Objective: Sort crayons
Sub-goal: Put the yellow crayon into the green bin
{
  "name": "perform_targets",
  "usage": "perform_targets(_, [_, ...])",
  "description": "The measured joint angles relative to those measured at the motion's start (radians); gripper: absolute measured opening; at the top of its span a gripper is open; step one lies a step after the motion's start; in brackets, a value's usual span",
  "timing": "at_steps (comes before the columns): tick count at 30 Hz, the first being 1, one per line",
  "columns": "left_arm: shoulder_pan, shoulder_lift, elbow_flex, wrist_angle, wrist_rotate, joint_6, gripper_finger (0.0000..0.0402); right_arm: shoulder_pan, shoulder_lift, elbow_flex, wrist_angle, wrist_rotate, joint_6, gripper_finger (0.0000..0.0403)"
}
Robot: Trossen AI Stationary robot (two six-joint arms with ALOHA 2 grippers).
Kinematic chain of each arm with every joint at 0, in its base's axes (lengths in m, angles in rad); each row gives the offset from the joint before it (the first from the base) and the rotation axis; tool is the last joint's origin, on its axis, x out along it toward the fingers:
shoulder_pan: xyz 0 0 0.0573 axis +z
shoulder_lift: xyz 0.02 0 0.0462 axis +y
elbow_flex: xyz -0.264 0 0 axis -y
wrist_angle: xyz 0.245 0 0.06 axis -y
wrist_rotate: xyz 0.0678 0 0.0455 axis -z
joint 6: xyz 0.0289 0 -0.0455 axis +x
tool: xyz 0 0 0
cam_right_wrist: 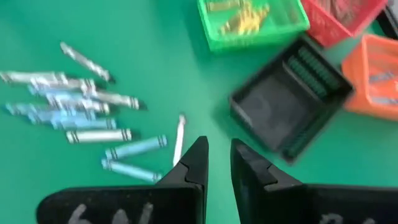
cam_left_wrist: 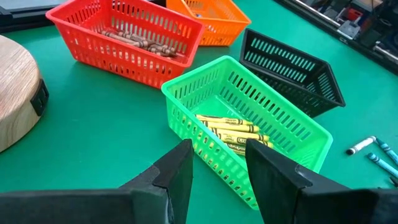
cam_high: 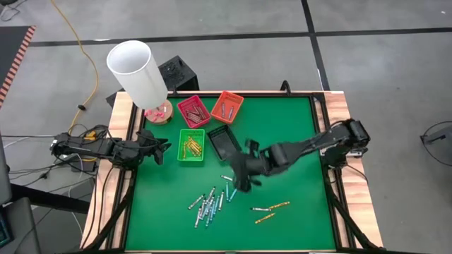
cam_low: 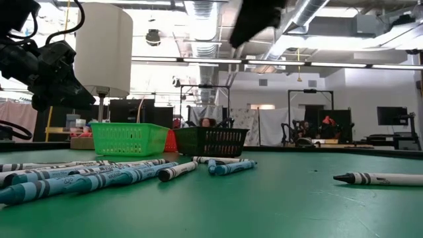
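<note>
Blue and grey-white crayons [cam_high: 209, 204] lie loose on the green mat; they also show in the right wrist view [cam_right_wrist: 81, 106]. Two yellow-orange crayons [cam_high: 271, 210] lie to their right. A green tray [cam_high: 191, 146] holds yellow crayons [cam_left_wrist: 231, 129]. A red tray [cam_high: 193, 111] holds red-brown ones, an orange tray [cam_high: 227, 106] holds a few, and a black tray [cam_high: 223, 141] looks empty. My right gripper [cam_right_wrist: 217, 155] hovers above the mat between the black tray and the blue pile, slightly open and empty. My left gripper [cam_left_wrist: 219, 163] is open and empty just left of the green tray.
A lamp with a white shade [cam_high: 138, 70] and a round wooden base [cam_left_wrist: 12, 93] stands at the far left corner, by the red tray. The mat has raised black borders [cam_high: 120, 162]. Bare mat lies to the right [cam_high: 304, 141] and along the near edge.
</note>
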Motion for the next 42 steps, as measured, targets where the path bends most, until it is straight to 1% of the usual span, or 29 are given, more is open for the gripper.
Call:
perform_targets(3, [0.0,0.0,0.0,0.0,0.0,0.0,0.0137,0.078,-0.003,-0.025,-0.053,0.077,0.08,0.0063])
perform_targets(7, [0.0,0.0,0.0,0.0,0.0,0.0,0.0137,0.183,-0.005,-0.03,-0.172,0.145,0.246,0.0063])
perform_targets(10, [0.0,0.0,0.0,0.0,0.0,0.0,0.0137,0.257,-0.002,-0.03,-0.222,0.15,0.339,0.0063])
perform_targets(16, [0.0,0.0,0.0,0.0,0.0,0.0,0.0137,0.387,0.0,-0.03,-0.22,0.151,0.461,0.0063])
perform_targets(22, [0.0,0.0,0.0,0.0,0.0,0.0,0.0137,0.463,0.0,-0.05,-0.214,0.152,0.564,0.0063])
perform_targets(24, [0.0,0.0,0.0,0.0,0.0,0.0,0.0137,0.474,0.0,-0.078,-0.22,0.13,0.607,0.0063])
perform_targets(28, [0.0,0.0,0.0,0.0,0.0,0.0,0.0137,0.485,0.0,-0.161,-0.212,0.017,0.713,0.0063])
perform_targets(30, [0.0,0.0,0.0,0.0,0.0,0.0,0.0137,0.489,0.002,-0.196,-0.202,-0.018,0.733,0.0063])
perform_targets(37, [0.0,0.0,0.0,0.0,0.0,0.0,0.0137,0.493,0.001,-0.266,-0.18,-0.036,0.712,0.0063])
perform_targets(38, [0.0,0.0,0.0,0.0,0.0,0.0,0.0137,0.489,0.0,-0.275,-0.177,-0.047,0.696,0.0063])
perform_targets(42, [0.0,0.0,0.0,0.0,0.0,0.0,0.0137,0.464,0.0,-0.31,-0.17,-0.153,0.606,0.0063])
